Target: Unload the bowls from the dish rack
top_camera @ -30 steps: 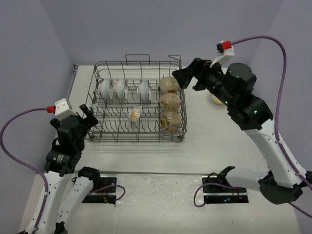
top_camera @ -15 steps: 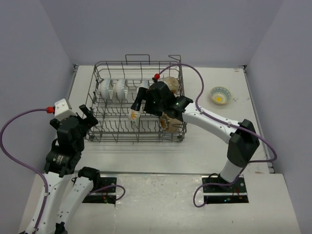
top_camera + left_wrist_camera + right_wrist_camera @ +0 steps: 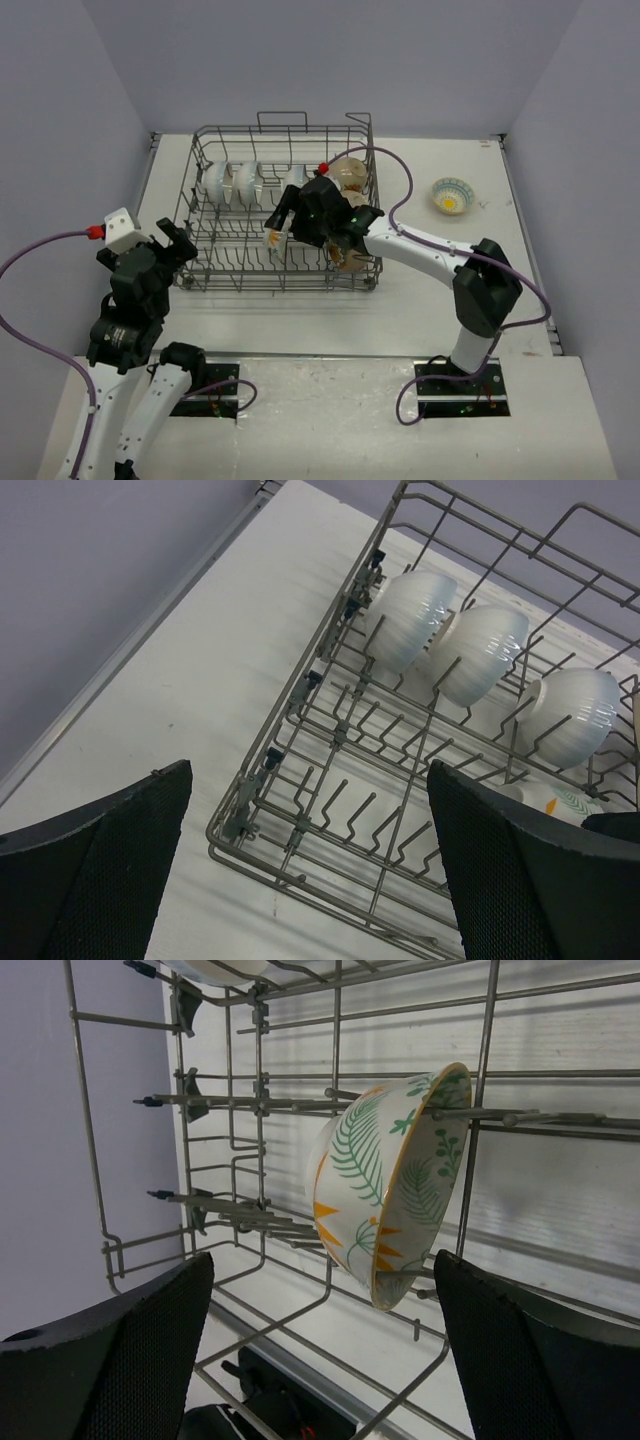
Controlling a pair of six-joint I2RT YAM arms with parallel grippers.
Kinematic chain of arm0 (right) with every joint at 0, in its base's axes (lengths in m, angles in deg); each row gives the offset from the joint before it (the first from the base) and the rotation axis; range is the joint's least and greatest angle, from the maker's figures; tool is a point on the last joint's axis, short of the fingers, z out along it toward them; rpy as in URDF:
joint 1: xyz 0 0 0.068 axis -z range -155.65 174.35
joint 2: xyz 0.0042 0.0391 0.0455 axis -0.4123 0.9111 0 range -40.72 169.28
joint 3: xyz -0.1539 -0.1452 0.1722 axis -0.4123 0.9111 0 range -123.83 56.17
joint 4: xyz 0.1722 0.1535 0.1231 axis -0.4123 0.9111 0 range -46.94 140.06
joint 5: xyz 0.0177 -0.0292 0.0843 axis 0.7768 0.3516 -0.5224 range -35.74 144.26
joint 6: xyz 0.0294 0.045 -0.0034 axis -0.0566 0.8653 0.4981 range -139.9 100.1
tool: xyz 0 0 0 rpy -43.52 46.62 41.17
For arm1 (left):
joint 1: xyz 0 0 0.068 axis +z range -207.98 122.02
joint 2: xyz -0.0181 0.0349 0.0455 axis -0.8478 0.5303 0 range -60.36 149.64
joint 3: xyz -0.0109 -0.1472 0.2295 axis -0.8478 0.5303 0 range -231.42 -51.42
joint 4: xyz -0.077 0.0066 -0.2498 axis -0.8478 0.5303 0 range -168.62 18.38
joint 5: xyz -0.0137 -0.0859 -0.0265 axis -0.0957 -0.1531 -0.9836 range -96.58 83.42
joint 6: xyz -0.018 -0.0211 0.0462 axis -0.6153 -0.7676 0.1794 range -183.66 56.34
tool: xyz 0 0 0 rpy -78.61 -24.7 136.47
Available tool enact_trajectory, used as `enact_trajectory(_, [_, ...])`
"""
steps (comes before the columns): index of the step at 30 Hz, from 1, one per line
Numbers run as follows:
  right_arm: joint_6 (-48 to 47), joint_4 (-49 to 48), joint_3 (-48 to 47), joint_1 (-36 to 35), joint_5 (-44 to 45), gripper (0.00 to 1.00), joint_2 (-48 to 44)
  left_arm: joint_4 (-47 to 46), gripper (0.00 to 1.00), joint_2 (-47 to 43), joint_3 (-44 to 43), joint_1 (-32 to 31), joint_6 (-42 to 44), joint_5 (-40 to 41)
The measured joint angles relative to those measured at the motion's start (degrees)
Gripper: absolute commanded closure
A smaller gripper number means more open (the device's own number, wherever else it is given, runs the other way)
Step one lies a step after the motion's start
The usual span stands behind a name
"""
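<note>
The right tool [image 3: 320, 1360] is inside the dish rack [image 3: 230, 285], its fingers apart and framing a floral bowl [image 3: 385, 1190] that stands on edge among the tines. The left tool [image 3: 310, 880], also spread, hangs just outside the rack's left side. Three white bowls [image 3: 485, 652] line the rack's far row. A second floral bowl [image 3: 451, 194] sits on the tabletop [image 3: 430, 270], right of the rack.

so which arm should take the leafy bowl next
Right. The right hand is open inside the dish rack, the leaf-patterned bowl framed between its fingers; the left hand sits open outside the rack's near-left corner.
</note>
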Motion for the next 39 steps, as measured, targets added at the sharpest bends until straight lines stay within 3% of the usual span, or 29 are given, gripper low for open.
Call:
enact_trajectory(8, [1.36,-3.98,0.26,0.50,-4.50,0.21,4.04,0.00,0.00,-0.20,0.00,0.00,0.00,0.33])
enact_trajectory(26, [3.52,-24.06,10.14,5.79,-20.83,0.34,4.92,0.00,0.00,-0.66,0.00,0.00,-0.02,0.33])
enact_trajectory(39, [3.52,-26.51,9.90,6.32,-25.03,0.69,6.32,0.00,0.00,-0.72,0.00,0.00,-0.02,0.33])
